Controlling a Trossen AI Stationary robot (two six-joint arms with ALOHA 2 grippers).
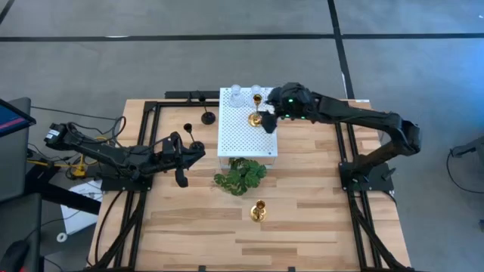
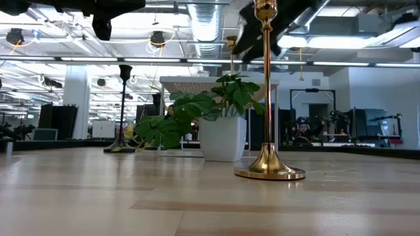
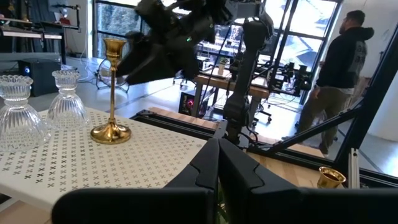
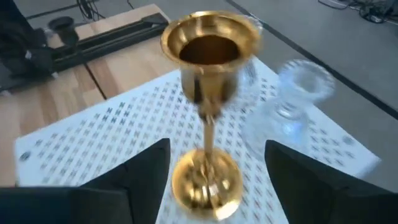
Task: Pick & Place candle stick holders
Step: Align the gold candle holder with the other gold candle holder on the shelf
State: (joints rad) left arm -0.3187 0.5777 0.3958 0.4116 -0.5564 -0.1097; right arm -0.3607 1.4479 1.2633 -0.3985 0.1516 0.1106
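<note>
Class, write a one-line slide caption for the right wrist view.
Open right gripper flanks a gold candle holder standing on the white perforated board.

From my overhead feed I see the right gripper (image 1: 270, 121) over the white perforated board (image 1: 243, 143), its fingers spread to either side of a gold candle stick holder (image 1: 255, 119) standing there, with two clear glass holders (image 1: 237, 94) at the board's far edge. Two black holders (image 1: 207, 117) stand on the wooden table (image 1: 302, 204) left of the board, the left gripper (image 1: 189, 151) rests shut just beside the nearer one, and a second gold holder (image 1: 259, 211) stands alone below the green leafy sprig (image 1: 240, 175).
</note>
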